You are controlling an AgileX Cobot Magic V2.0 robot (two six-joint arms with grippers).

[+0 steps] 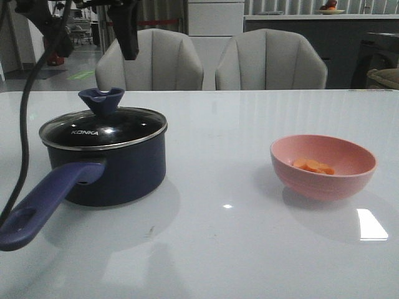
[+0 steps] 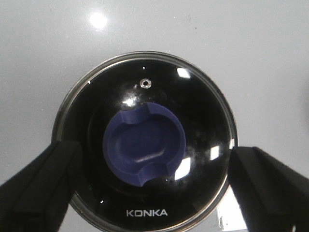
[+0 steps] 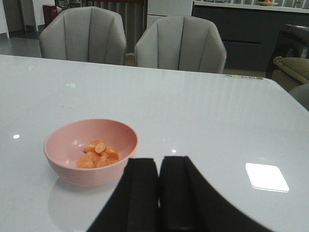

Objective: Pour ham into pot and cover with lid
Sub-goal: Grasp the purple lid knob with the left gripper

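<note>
The dark navy pot (image 1: 124, 174) stands at the left of the table, its long purple-blue handle (image 1: 50, 202) pointing toward the front. The glass lid (image 1: 124, 128) rests on it, knob (image 1: 101, 99) up. In the left wrist view my left gripper (image 2: 154, 193) hovers open above the lid (image 2: 203, 125), with the knob (image 2: 145, 145) between its widely spread fingers (image 2: 38, 188). Both fingers show high above the pot. The ham (image 1: 314, 166) lies in a pink bowl (image 1: 324, 184) at the right. My right gripper (image 3: 158, 162) is shut and empty, just beside the bowl (image 3: 72, 169) and ham (image 3: 99, 154).
Two grey chairs (image 1: 149, 62) (image 1: 271, 62) stand behind the white table (image 1: 218, 249). A black cable (image 1: 25, 124) hangs down at the left, close to the pot's handle. Between pot and bowl there is bare tabletop.
</note>
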